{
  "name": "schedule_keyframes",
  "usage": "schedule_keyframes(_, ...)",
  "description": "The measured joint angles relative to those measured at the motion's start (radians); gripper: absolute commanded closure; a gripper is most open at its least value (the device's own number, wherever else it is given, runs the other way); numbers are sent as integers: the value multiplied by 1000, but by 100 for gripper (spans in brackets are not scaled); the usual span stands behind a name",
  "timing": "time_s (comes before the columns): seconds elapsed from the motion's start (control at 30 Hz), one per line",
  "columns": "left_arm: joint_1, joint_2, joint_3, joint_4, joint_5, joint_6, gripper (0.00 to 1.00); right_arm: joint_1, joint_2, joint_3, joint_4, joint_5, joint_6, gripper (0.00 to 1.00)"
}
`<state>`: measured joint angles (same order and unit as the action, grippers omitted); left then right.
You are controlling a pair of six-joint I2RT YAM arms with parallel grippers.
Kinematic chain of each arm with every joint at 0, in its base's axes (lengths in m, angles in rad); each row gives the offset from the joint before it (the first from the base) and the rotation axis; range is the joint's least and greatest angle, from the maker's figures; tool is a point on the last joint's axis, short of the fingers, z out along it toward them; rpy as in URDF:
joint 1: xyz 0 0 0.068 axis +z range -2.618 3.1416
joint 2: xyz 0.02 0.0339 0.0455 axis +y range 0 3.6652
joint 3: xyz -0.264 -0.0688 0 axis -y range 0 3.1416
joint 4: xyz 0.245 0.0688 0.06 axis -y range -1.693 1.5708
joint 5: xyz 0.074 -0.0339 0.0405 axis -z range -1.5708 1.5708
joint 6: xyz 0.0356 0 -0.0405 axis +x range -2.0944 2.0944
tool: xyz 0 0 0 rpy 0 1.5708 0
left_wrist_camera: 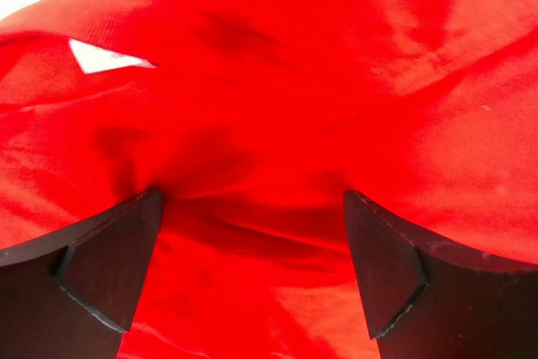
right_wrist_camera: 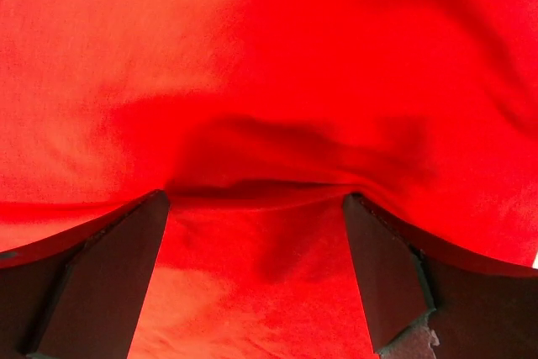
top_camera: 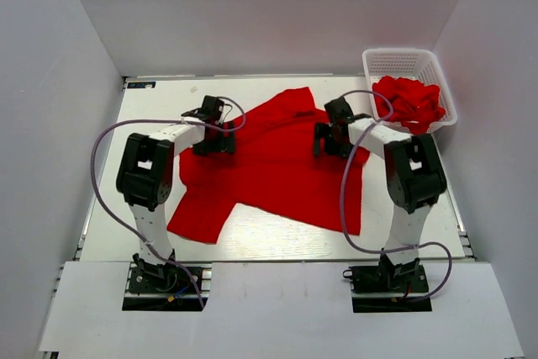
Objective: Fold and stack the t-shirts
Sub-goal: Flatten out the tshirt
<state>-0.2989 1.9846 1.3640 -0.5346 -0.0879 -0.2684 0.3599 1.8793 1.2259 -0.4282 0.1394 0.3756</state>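
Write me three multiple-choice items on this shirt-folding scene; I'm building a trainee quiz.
1. Where is the white basket? A near left; B far right; C table centre.
2. How many red shirts lie spread on the table? A one; B two; C four.
3. Both arms' jaws are: A shut on cloth; B hidden; C open.
Key: B, it stands at the table's far right corner; A, one spread shirt, the other shirts crumpled in the basket; C, both wrist views show them apart over red cloth.
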Motion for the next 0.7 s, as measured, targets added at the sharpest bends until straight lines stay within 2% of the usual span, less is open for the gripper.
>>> schedule_keyframes(0.1, 18, -65, -89, -24, -45, -83, 0, 0, 92, 127, -18, -20, -29, 10)
schedule_keyframes(0.27, 31, -179, -229, -47, -29, -174, 0, 0, 237, 342, -45, -53, -89, 10)
schedule_keyframes(0.4, 20, -193, -233, -78, -1, -195, 0, 0, 293, 431, -53, -71, -116, 10)
schedule_keyframes(0.53, 11, -190, -137, -129, 31, -155, 0, 0, 285, 427, -69, -77, -129, 10)
schedule_keyframes(0.7, 2, -180, 98, -89, 101, -21, 0, 0, 167, 307, -93, -83, -141, 10)
